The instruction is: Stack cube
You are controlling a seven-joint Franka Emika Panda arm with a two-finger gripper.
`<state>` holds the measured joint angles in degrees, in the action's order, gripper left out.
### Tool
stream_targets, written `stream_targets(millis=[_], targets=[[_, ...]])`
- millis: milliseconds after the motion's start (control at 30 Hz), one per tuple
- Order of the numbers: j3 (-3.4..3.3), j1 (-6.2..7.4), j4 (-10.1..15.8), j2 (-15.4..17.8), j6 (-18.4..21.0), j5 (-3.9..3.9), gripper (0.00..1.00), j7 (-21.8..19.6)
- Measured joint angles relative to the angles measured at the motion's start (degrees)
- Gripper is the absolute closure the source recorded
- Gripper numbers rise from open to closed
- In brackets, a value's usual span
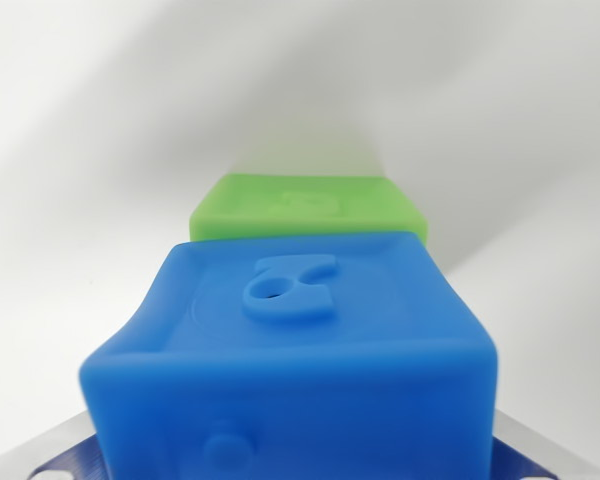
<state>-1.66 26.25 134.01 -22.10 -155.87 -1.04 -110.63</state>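
Note:
A soft blue cube (300,340) fills the lower half of the wrist view, very close to the camera, with a raised figure and a small hole on a side face. Its left side bulges inward as if squeezed. Grey metal fingers (50,448) show at both bottom corners, flanking the cube, so my gripper (295,462) looks shut on it. Beyond the blue cube a green cube (305,205) rests on the white surface, with its near edge hidden behind the blue one. Whether the two cubes touch is not visible.
A plain white tabletop (100,120) surrounds both cubes, with soft shadows running toward the upper right.

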Motion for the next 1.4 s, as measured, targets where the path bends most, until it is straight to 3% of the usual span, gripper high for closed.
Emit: stream_targets(millis=[67,100,1400], targets=[[0.00,0.00,-0.02,-0.10,-0.08,-0.01,1.00,0.01],[0.00,0.00,-0.02,-0.12,-0.11,-0.01,0.00,0.01],[0.01,0.00,-0.06,0.08,0.02,-0.02,0.00,0.02]])
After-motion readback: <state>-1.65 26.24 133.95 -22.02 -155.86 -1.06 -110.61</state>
